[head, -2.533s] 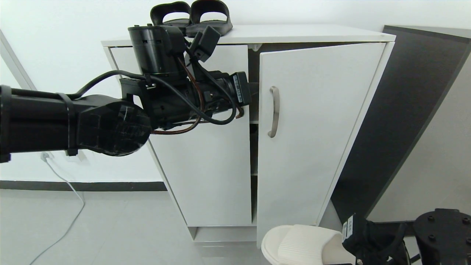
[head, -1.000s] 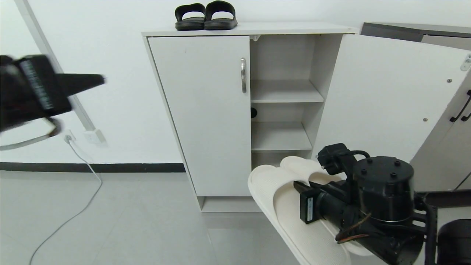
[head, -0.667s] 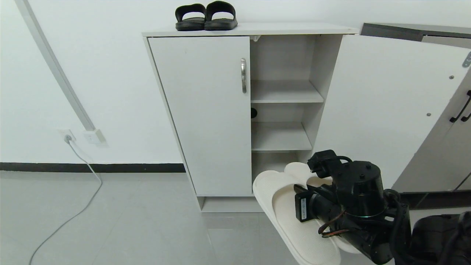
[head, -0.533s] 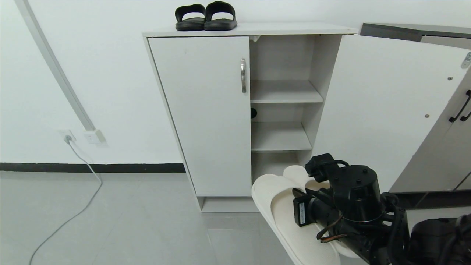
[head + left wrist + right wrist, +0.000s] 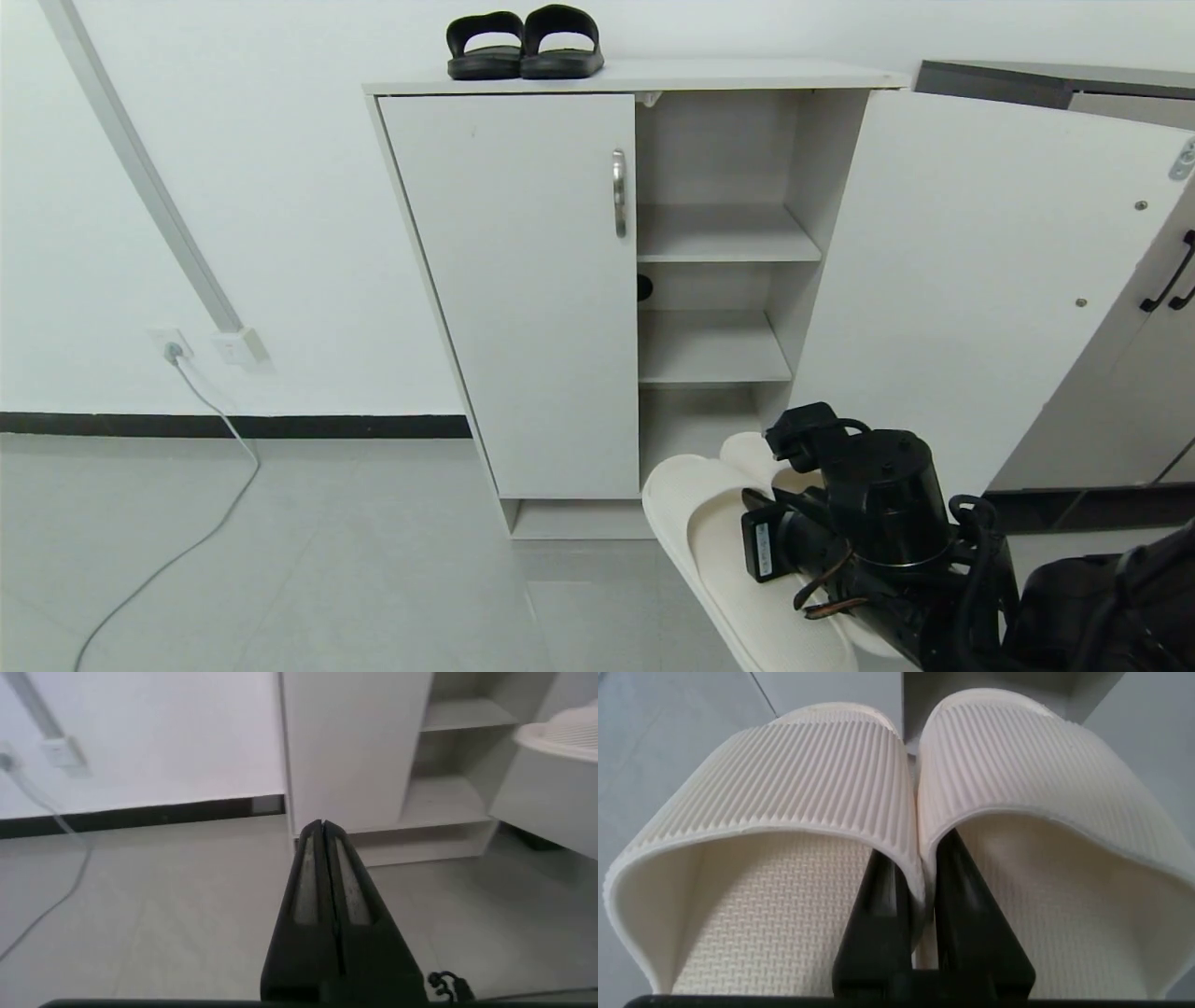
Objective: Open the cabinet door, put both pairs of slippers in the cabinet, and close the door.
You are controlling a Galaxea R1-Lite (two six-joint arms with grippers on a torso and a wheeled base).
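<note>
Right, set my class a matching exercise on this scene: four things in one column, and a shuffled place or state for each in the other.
Column one
1. black slippers
2. white slippers
3. left door
4. right door

Column two
A. swung open
B. on top of the cabinet
C. held in the right gripper
D. shut

Pairs: 1-B, 2-C, 3-D, 4-A
</note>
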